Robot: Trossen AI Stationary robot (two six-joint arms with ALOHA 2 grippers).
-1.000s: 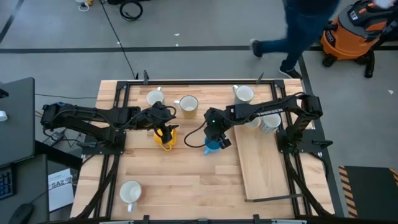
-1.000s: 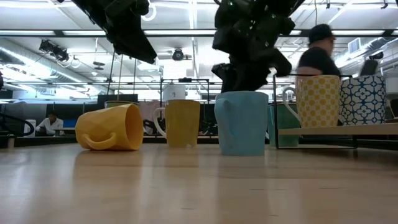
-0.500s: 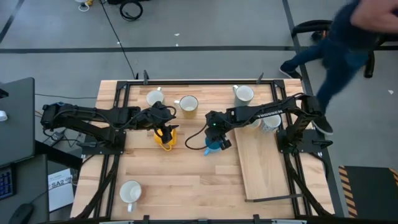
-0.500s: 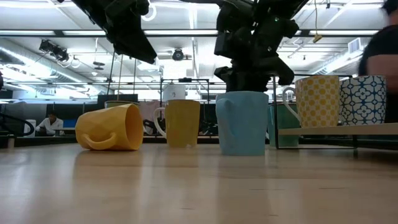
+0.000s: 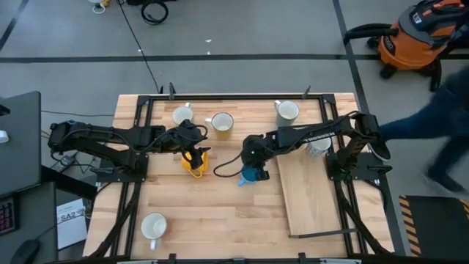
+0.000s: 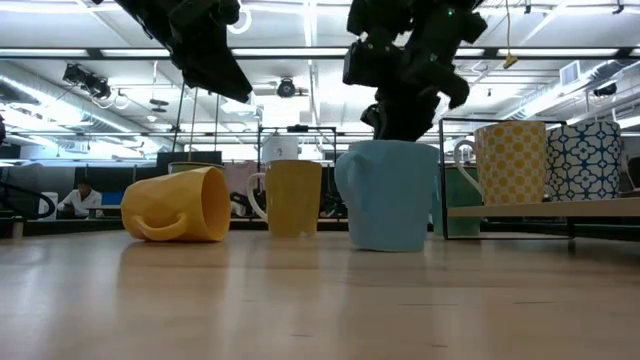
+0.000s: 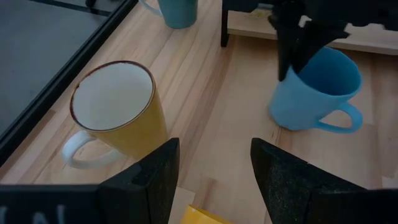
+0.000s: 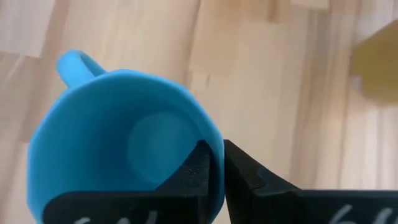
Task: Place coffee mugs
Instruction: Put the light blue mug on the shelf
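The bright blue mug point(image 5: 249, 174) stands tilted mid-table, its handle point(image 8: 72, 63) toward the near left, with my right gripper point(image 8: 214, 152) shut on its rim. My left gripper point(image 7: 214, 149) hangs open just above a yellow-orange mug point(image 6: 178, 205) that lies on its side point(image 5: 195, 166). A yellow mug with a white inside point(image 7: 115, 109) stands upright beyond it point(image 5: 222, 123). Two patterned mugs point(image 6: 510, 160) point(image 6: 585, 160) stand on the raised wooden board point(image 5: 311, 194). My right gripper pinches the blue mug's rim point(image 8: 210, 129) on the side away from the handle, one finger point(image 8: 196, 167) inside the cup and one point(image 8: 245, 173) outside. The fingers come from above, pointing down. The mug leans over; whether its base is off the table, I cannot tell.
White mugs stand at the far left point(image 5: 182, 115) and near left point(image 5: 154, 226), a teal one at the far right. A black frame runs round the table edges point(image 5: 234, 95). A person point(image 5: 432, 139) moves past the table's right side, by an orange vacuum point(image 5: 418, 33).
My right gripper has shut on the blue mug's rim. The mug, upright before, now leans and has shifted a little toward the near edge. A person has walked past beyond the table's far right.
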